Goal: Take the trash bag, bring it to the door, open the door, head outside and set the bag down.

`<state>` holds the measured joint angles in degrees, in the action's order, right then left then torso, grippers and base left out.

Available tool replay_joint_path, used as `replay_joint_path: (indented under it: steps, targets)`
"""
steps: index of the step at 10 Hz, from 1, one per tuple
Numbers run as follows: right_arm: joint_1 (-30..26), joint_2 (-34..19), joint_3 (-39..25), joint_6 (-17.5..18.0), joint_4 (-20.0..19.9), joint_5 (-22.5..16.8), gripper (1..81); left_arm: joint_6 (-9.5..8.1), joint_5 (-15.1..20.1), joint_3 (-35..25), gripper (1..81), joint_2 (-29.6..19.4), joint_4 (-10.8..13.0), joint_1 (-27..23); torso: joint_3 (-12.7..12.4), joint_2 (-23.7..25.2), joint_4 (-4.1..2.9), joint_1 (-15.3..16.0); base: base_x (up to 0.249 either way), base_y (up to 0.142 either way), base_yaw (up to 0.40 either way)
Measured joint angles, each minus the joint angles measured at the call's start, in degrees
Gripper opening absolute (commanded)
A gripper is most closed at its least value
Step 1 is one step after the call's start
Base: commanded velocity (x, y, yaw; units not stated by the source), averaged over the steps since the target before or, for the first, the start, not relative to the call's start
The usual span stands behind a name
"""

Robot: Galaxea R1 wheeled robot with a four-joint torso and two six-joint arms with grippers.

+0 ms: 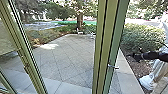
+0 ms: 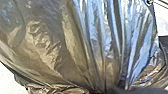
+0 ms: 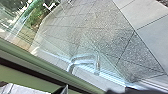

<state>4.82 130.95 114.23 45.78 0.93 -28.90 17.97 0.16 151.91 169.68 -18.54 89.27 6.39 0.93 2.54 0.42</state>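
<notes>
Apparently, the robot is tackling the door [image 1: 107, 37]; its left gripper [image 2: 103, 91] is pinching the trash bag [image 2: 75, 45]. I cannot tell the right gripper's state. Passing through is calling for bag clearance.

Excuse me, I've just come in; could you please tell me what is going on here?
The robot is at a green-framed glass door, facing a paved yard. A shiny, gathered trash bag is close in front of its left wrist, so that arm appears to be carrying it. Its right wrist looks toward the glass and a metal handle; I can't tell whether it touches either. A bush is outside.
</notes>
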Motion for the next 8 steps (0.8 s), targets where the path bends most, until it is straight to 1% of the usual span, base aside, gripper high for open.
replay_joint_path:
  steps: [1,2,3,4,5,6,7,8]
  targets:
    - [0.15,0.39,0.0,-1.88,2.07,-1.35,81.1,0.0,-0.05,0.0,1.0,0.02,-0.15,-0.07,0.0,0.0,0.0,0.02,0.0,0.0,0.0]
    - [0.17,0.77,-0.02,-3.0,4.17,-3.12,81.1,0.0,0.02,0.0,1.0,0.02,-0.34,0.02,-0.24,0.0,0.22,0.02,0.0,0.0,0.0]
    - [0.44,1.22,-0.09,-3.63,5.83,-3.82,81.1,0.0,0.11,0.0,1.0,0.11,-0.39,0.33,-0.92,-0.02,1.07,0.05,0.0,0.0,0.0]
    - [0.37,1.0,-0.39,-3.77,7.53,-4.83,81.1,0.0,0.15,0.0,1.0,0.16,-0.39,0.44,-1.66,-0.02,2.1,0.05,0.0,0.0,0.0]
    - [0.11,0.33,-0.44,-3.69,8.13,-6.05,81.1,0.0,0.06,0.02,1.0,0.16,-0.39,0.22,-1.99,0.0,2.62,0.0,0.0,0.0,0.0]
    - [-0.22,0.06,-0.45,-3.44,8.35,-7.42,81.1,0.0,0.05,0.02,1.0,0.2,-0.44,0.15,-2.01,0.02,2.66,-0.05,0.0,0.0,0.0]
    - [-1.02,0.56,-0.52,-3.15,9.59,-10.53,81.1,0.0,0.06,0.05,1.0,0.39,-0.55,0.34,-1.92,0.02,2.66,-0.07,0.0,0.0,0.0]
    - [-1.21,1.05,-0.52,-3.36,10.31,-11.67,81.1,0.0,0.09,0.07,1.0,0.57,-0.59,0.48,-1.92,0.02,2.66,-0.07,0.0,0.0,0.0]
